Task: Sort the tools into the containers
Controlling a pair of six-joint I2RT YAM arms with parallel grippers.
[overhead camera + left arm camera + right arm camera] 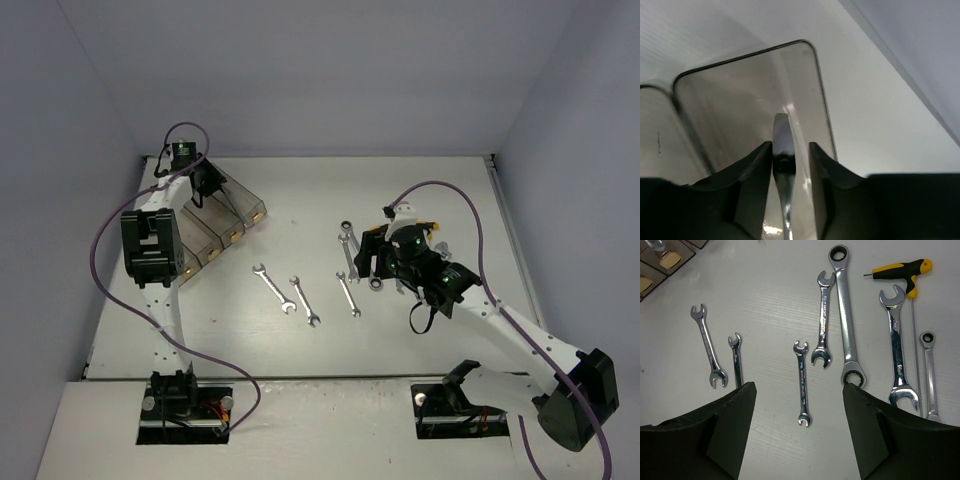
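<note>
- Left gripper (790,150) hangs over the containers (215,228), at the end bin (740,95) of the row. A wrench (783,135) stands between its jaws, its tip pointing into that bin.
- The jaws are a little apart. One finger touches the shank and a gap shows on the other side, so I read it as released, not clenched.
- I can't tell whether the wrench tip already rests on the bin floor.
- Step in hand, my call: drop this wrench into the end bin.
- To do it well I'd part the jaws fully before lifting, keep the wrist over the bin's middle and pull straight up.
- The wrench sits nearer the bin's outer wall than the partition, and it could lean on the rim or snag a finger.
- Right gripper (797,386) is spread wide with nothing in it, well above the table (450,180).
- A small open-end wrench (801,405) lies right under it, apart from its neighbours, so it looks like the easy next pick.
- A ratchet wrench (845,315) and a mid-size wrench (822,315) lie just beside each other, which is cramped for fingers.
- A hex key (900,272) has its thin shaft running close alongside a big wrench (897,350); I'd grab with care there.
- Two more wrenches, (708,346) and (736,360), lie toward the bins.
- Most tools are unsorted, so the task is early.
</note>
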